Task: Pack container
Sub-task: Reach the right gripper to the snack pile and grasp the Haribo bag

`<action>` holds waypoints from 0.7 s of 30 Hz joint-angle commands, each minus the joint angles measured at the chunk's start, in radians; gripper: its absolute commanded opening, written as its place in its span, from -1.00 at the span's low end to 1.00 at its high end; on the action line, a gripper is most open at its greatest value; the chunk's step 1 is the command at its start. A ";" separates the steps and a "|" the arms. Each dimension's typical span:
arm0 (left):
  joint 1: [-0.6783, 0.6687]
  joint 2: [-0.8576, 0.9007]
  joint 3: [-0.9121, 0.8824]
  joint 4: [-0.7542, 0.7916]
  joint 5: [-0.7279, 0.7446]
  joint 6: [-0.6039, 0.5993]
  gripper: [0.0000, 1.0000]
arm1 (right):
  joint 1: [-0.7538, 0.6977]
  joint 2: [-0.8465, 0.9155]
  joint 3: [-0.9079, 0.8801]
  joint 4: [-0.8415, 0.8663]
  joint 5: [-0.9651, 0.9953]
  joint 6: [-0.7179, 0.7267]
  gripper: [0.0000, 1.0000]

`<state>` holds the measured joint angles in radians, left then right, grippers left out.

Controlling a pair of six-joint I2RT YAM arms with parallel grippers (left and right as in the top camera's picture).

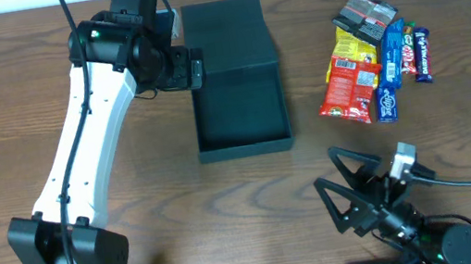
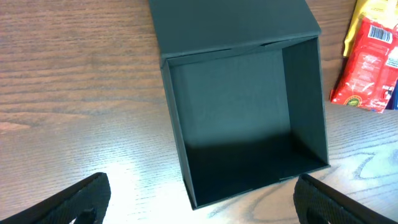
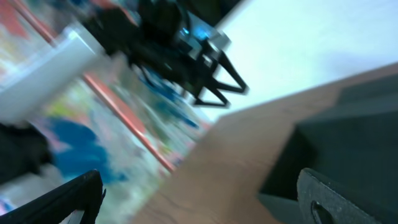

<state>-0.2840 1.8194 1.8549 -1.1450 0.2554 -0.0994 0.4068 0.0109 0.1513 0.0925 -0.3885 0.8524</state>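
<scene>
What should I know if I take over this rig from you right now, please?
The left gripper is open, hovering at the left wall of the container, near the hinge.
The right gripper is open, raised on the right, holding nothing.
The container is open and empty, with its lid folded back.
The snack packets are all piled on the table, right of the container.
Done: nothing packed yet.
Left: move the packets in, then probably close the lid.
</scene>
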 commanded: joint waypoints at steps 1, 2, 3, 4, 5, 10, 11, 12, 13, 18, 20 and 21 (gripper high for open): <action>0.002 0.006 0.006 0.005 -0.003 0.019 0.91 | -0.018 -0.003 0.003 0.016 0.036 0.034 0.98; 0.002 0.006 0.006 0.008 -0.003 0.023 0.90 | -0.031 0.004 0.003 0.013 0.058 0.029 0.98; 0.002 0.006 0.006 0.013 -0.004 0.026 0.91 | -0.052 0.019 0.005 0.013 0.072 0.029 0.99; 0.002 0.006 0.006 0.021 -0.003 0.033 0.91 | -0.079 0.042 0.010 0.015 0.089 0.023 0.99; 0.002 0.006 0.006 0.031 -0.004 0.042 0.91 | -0.117 0.080 0.021 0.013 0.082 0.000 0.99; 0.002 0.006 0.006 0.099 -0.005 0.071 0.91 | -0.328 0.357 0.135 0.011 -0.033 -0.127 0.99; 0.003 0.006 0.006 0.114 -0.005 0.071 0.91 | -0.379 0.434 0.174 0.012 -0.073 -0.165 0.98; 0.002 0.006 0.006 0.135 -0.014 0.071 0.91 | -0.437 0.528 0.225 0.011 -0.125 -0.214 0.98; 0.002 0.006 0.006 0.159 -0.035 0.071 0.91 | -0.503 0.644 0.295 0.011 -0.193 -0.280 0.99; 0.003 0.006 0.006 0.236 -0.098 0.070 0.90 | -0.658 1.070 0.607 -0.092 -0.365 -0.495 0.99; 0.003 0.006 0.006 0.250 -0.099 0.070 0.91 | -0.663 1.231 0.750 -0.181 -0.372 -0.580 0.99; 0.003 0.006 0.006 0.254 -0.099 0.070 0.90 | -0.660 1.300 0.818 -0.229 -0.370 -0.628 0.99</action>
<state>-0.2840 1.8202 1.8549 -0.8989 0.1894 -0.0467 -0.2459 1.1549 0.8246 -0.0731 -0.6674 0.4290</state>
